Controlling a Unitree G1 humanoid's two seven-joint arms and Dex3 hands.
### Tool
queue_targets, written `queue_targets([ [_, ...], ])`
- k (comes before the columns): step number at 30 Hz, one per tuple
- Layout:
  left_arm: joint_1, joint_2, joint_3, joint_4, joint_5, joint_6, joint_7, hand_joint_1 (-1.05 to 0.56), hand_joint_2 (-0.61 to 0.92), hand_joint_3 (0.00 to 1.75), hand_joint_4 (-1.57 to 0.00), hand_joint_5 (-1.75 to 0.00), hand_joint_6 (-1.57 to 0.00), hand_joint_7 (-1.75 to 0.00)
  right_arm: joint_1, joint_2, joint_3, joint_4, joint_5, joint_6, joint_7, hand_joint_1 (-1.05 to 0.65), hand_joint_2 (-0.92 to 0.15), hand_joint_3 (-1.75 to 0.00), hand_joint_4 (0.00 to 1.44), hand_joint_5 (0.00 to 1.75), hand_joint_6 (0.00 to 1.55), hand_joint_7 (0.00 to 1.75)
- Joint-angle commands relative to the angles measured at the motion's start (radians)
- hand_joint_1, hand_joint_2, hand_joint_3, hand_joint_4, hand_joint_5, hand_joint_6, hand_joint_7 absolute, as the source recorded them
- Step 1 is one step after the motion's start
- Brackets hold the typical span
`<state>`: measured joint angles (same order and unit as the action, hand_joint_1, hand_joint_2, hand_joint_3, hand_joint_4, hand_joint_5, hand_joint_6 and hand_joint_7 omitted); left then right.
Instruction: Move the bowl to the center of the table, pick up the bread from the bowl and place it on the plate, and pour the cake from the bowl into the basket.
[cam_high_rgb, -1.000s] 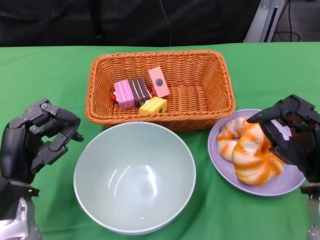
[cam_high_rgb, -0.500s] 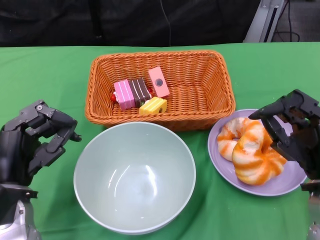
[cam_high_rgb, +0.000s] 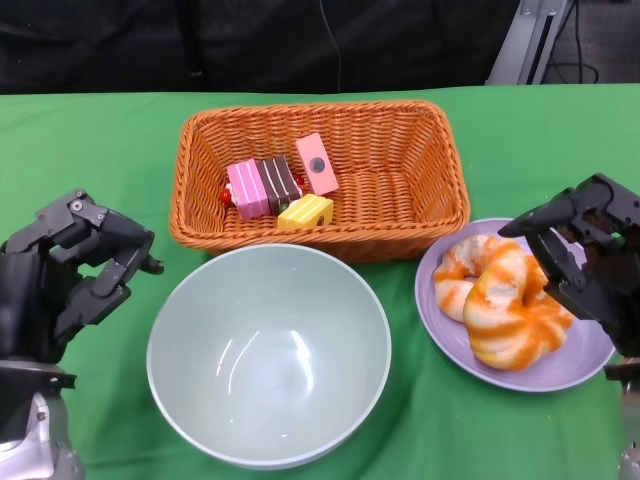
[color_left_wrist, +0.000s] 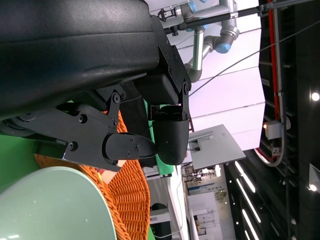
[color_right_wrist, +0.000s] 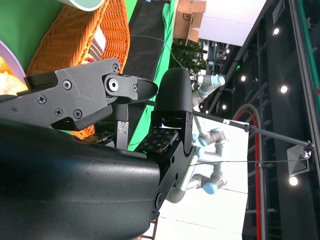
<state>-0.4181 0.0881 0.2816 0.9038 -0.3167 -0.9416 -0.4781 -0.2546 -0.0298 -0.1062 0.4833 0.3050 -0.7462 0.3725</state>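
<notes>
— Where is the bowl?

— It sits upright near the front edge of the green table, about midway between the left and right edges, and nothing lies in it. Its far rim comes just beside the wicker basket.

— And the cake and bread?

— The cake pieces lie in the basket's left half, toward its front wall. The bread rests on the purple plate, near the table's right edge.

— The hands?

— The left hand hangs to the left of the bowl, apart from it, fingers curved and nearly closed, holding nothing. The right hand is at the plate's right side, fingers nearly closed, well above the bread and not touching it.
</notes>
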Motion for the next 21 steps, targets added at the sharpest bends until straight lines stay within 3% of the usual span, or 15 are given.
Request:
queue_targets([
  [1, 0.016, 0.013, 0.001, -0.017, 0.001, 0.01, 0.003, -0.08, 0.92, 0.36, -0.84, -1.43, -0.86, -1.15, 0.014, 0.004, -0.019, -0.027, 0.037, 0.028, 0.009, -0.08, -0.92, -0.42, 0.74, 1.33, 0.74, 1.06],
  [21, 0.02, 0.009, 0.006, -0.019, -0.009, 0.017, -0.006, -0.11, 0.92, 0.33, -0.83, -1.44, -0.85, -1.17, 0.008, 0.019, -0.045, -0.019, 0.024, 0.037, 0.027, -0.11, -0.92, -0.41, 0.74, 1.34, 0.75, 1.04],
])
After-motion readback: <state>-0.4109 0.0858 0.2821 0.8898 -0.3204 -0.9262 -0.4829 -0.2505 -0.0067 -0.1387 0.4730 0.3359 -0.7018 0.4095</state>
